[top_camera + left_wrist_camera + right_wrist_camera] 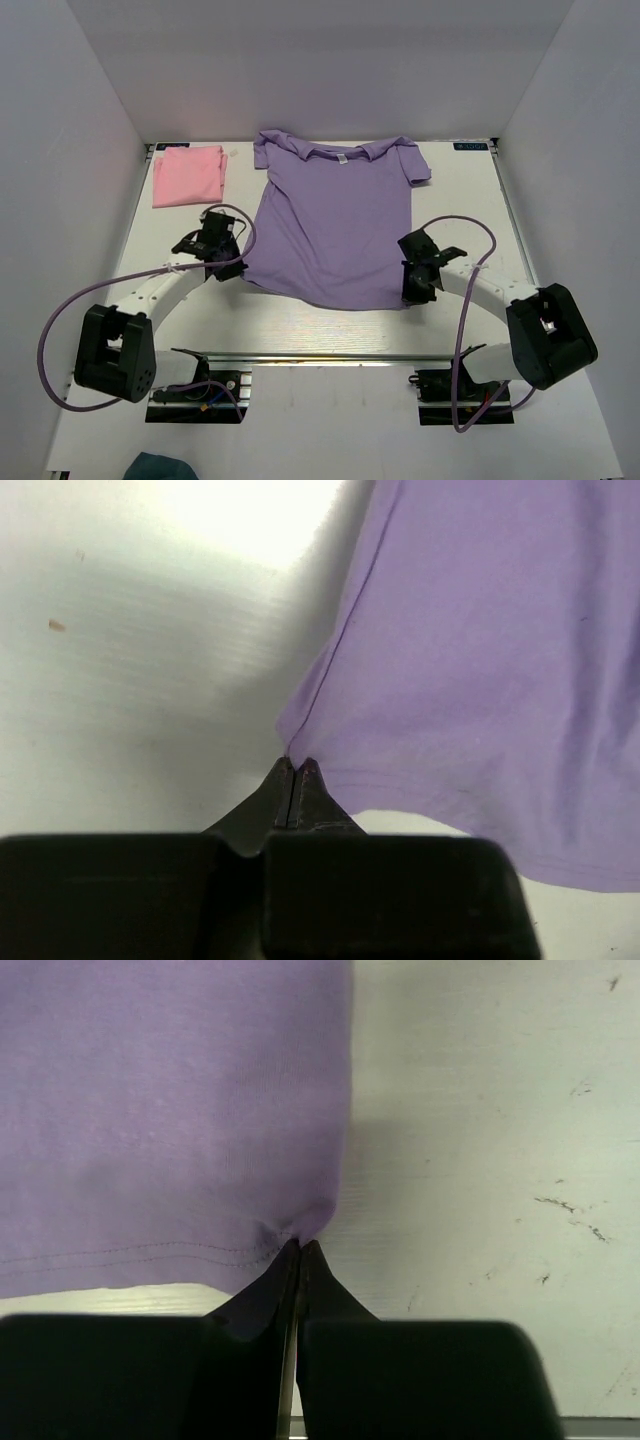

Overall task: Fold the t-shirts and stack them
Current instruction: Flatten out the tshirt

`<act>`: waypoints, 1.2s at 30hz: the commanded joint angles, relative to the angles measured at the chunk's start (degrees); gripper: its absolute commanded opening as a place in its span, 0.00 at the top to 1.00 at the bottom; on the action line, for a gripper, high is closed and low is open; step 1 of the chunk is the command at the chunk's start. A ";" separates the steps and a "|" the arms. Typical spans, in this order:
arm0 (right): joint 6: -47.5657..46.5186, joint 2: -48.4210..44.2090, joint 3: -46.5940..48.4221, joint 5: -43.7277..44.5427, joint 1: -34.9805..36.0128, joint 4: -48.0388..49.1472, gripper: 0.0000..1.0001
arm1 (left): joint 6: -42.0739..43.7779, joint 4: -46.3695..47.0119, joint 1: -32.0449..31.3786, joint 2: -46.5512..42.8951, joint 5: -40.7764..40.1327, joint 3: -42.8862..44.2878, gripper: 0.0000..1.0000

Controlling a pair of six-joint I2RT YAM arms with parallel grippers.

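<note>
The lavender-purple t-shirt [332,222] lies spread on the white table, collar and white neck label at the far side, hem toward me. My left gripper [236,268] is shut on the shirt's near left hem corner [296,742]. My right gripper [409,293] is shut on the near right hem corner [310,1222]. Both corners are pinched at the fingertips, but only the left is lifted a little off the table. The light pink t-shirt [188,175] lies folded at the far left, apart from both grippers.
White walls close in the table [560,330] at the back and both sides. A metal rail [320,357] runs across the near edge between the arm bases. A dark teal thing [160,467] shows at the bottom edge.
</note>
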 commanded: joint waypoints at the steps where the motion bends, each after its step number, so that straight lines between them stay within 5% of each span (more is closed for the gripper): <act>1: -0.53 0.19 -0.12 -3.47 -0.85 0.71 1.00 | -2.38 -4.58 -0.16 -0.19 -1.97 1.75 1.00; 8: 0.70 -7.28 5.42 0.75 -2.43 -10.89 1.00 | -13.18 -20.74 0.89 -5.99 -10.32 7.82 1.00; 16: 4.39 -3.43 -3.18 -12.34 -4.54 -11.78 1.00 | -16.62 -28.23 0.89 4.44 -1.81 1.41 1.00; 22: 2.38 -4.03 1.37 -8.57 -4.63 -13.10 0.99 | -15.14 -28.23 0.89 5.44 0.22 3.67 1.00; 23: 0.90 -4.39 2.25 -8.05 -4.63 -12.75 0.87 | -15.13 -28.23 0.89 4.91 -1.26 5.00 0.90; 24: -0.95 -4.82 4.87 -7.96 -4.63 -12.66 0.59 | -15.13 -28.93 0.89 3.95 -1.88 6.31 0.59; 27: -6.57 -4.74 8.67 -6.46 -4.45 -12.05 0.40 | -15.13 -28.41 0.10 2.88 -4.07 10.54 0.04; 33: -12.81 0.60 18.33 -0.50 -4.37 -0.65 0.32 | -14.60 -25.52 0.02 4.11 -9.35 17.74 0.00; 36: -15.29 6.84 23.34 -2.41 -4.37 6.74 0.26 | -9.96 -15.87 0.02 7.79 -6.03 19.07 0.00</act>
